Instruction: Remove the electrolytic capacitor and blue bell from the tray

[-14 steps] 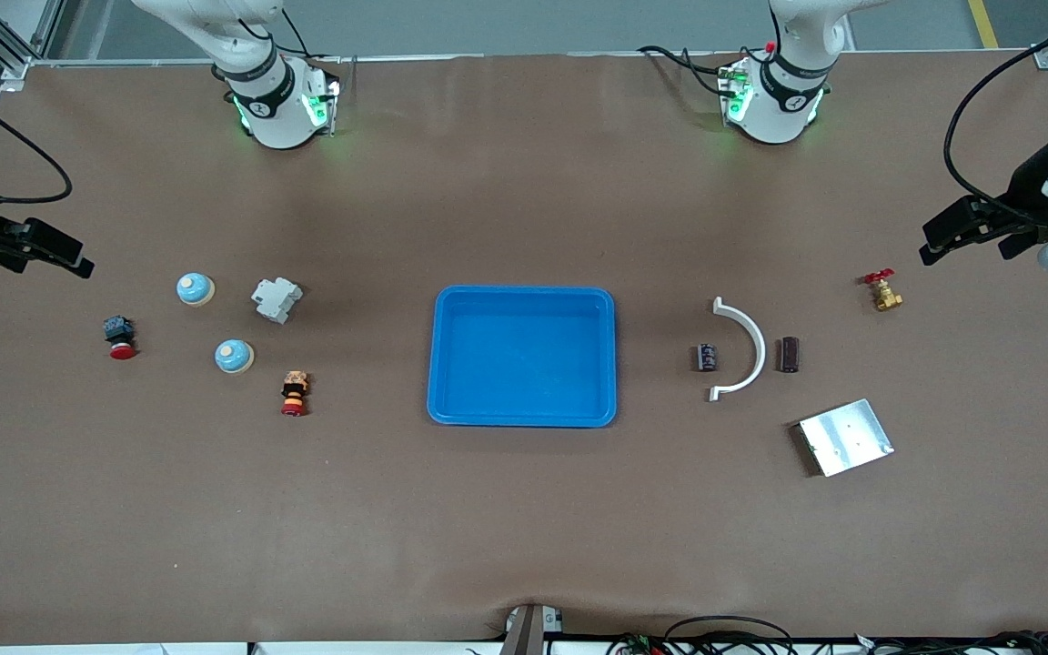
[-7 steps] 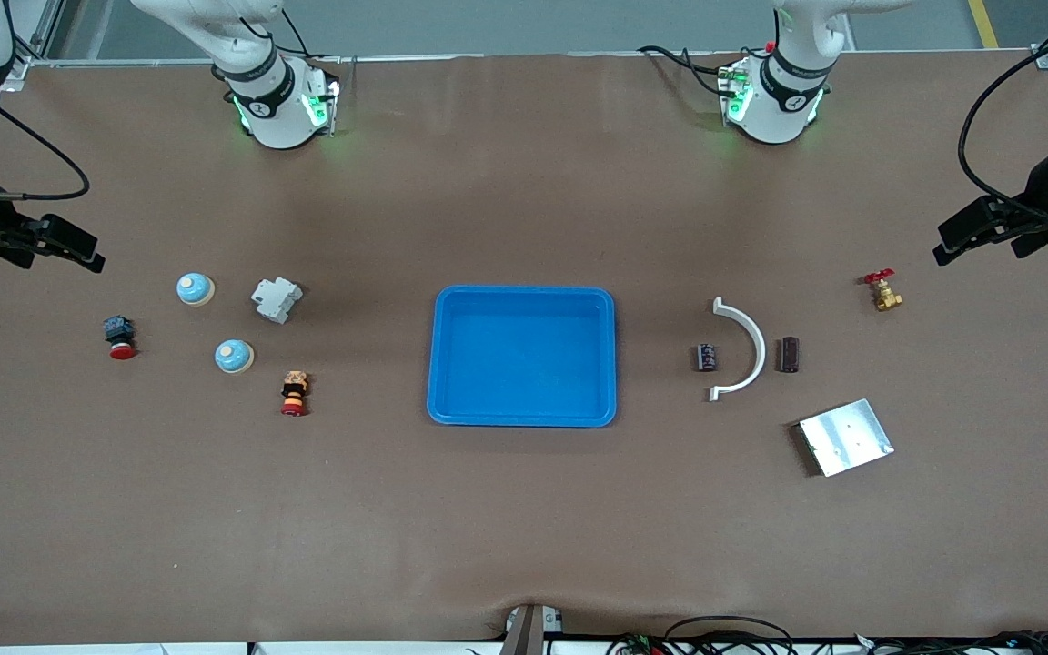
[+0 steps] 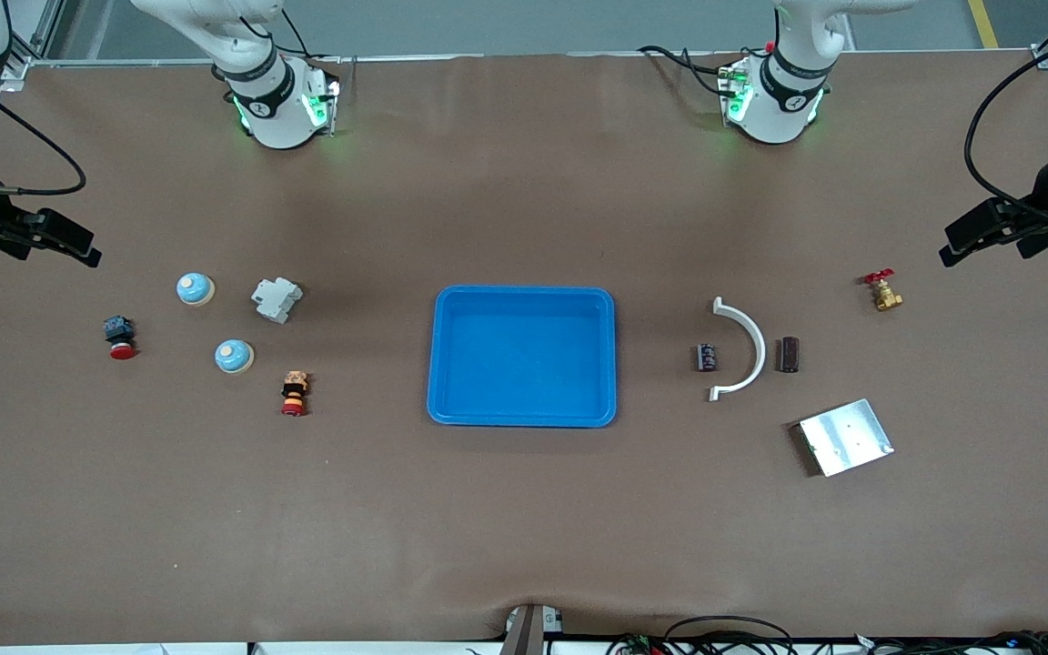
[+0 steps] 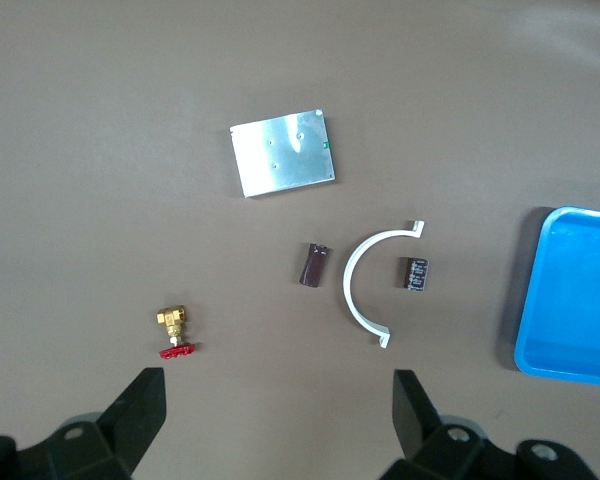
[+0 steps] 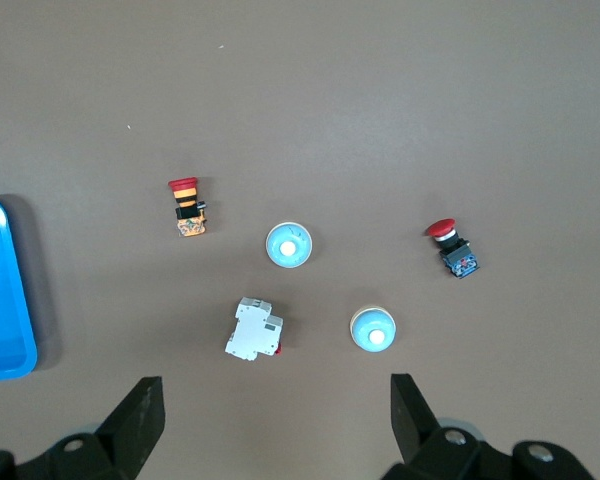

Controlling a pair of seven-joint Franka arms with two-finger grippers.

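Two capacitors lie toward the left arm's end: a black one (image 3: 707, 357) (image 4: 413, 273) and a dark brown one (image 3: 790, 354) (image 4: 315, 265), with a white curved piece (image 3: 742, 348) between them. Two light-blue bells (image 3: 195, 288) (image 3: 234, 356) sit toward the right arm's end and also show in the right wrist view (image 5: 373, 329) (image 5: 289, 245). The blue tray (image 3: 524, 359) is empty at mid-table. My left gripper (image 3: 979, 238) (image 4: 277, 385) is open and empty, high over the table's end by the valve. My right gripper (image 3: 55, 241) (image 5: 275, 385) is open and empty, high over its end.
A brass valve with a red handle (image 3: 882, 291) and a metal plate (image 3: 845, 437) lie near the capacitors. A white breaker (image 3: 277, 298), a red button on a blue block (image 3: 119, 336) and a red-and-yellow stop button (image 3: 294, 393) lie near the bells.
Both arms have shifted a little: the left gripper drew toward its end of the table, and the right gripper moved slightly toward the bases. Nothing on the table moved.
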